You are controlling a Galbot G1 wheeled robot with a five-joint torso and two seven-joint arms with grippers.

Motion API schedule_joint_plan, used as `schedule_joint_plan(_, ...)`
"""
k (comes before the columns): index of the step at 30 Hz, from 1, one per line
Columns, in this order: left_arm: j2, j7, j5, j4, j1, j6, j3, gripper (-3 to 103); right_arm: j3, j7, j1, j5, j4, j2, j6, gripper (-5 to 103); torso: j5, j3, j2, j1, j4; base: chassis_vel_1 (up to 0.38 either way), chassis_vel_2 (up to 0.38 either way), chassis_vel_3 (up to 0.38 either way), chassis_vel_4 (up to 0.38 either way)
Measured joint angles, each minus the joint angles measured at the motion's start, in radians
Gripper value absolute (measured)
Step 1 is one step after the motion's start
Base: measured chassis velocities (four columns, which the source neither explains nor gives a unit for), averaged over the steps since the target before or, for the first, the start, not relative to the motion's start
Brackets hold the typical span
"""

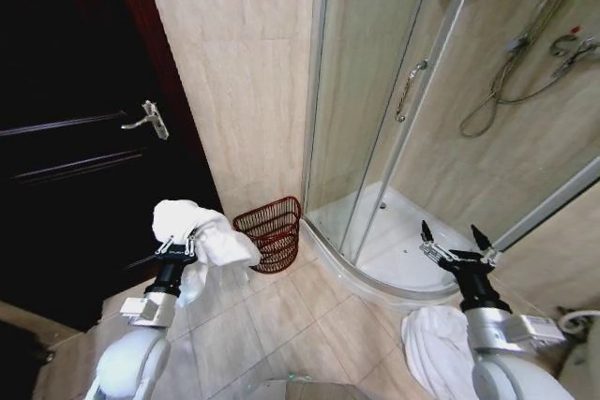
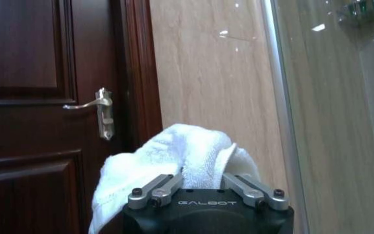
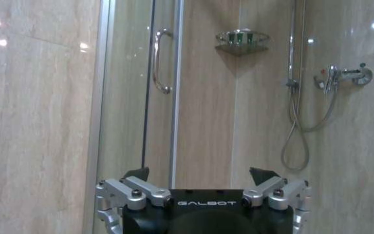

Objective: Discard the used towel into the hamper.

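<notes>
item: towel [image 1: 202,231], white, bunched, clamped in my left gripper [image 1: 178,248] and carried high so it hangs free of the floor. item: hamper [image 1: 272,231], at the wall's foot, just beyond. item: my right gripper [image 1: 456,243], spread, empty, idle by the shower.

Dark door [image 1: 66,119], glass shower enclosure [image 1: 394,110]

Even indoor light is cast from above; bright glare spots are seen on the glossy wall tiles [image 3: 37,97]. The dark door [image 1: 66,138] is left underexposed, and straight lines are bent near the head view's edges.
</notes>
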Motion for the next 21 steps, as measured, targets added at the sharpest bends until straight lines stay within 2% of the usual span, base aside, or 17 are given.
schedule_joint_plan(21,-0.007,0.032,-0.013,0.037,0.002,-0.033,-0.012,10,-0.011,0.005,0.002,-0.015,0.008,-0.002,-0.025,100,0.0001,-0.051,-0.09,-0.038,0.0001,0.0,0.0,0.0,0.0)
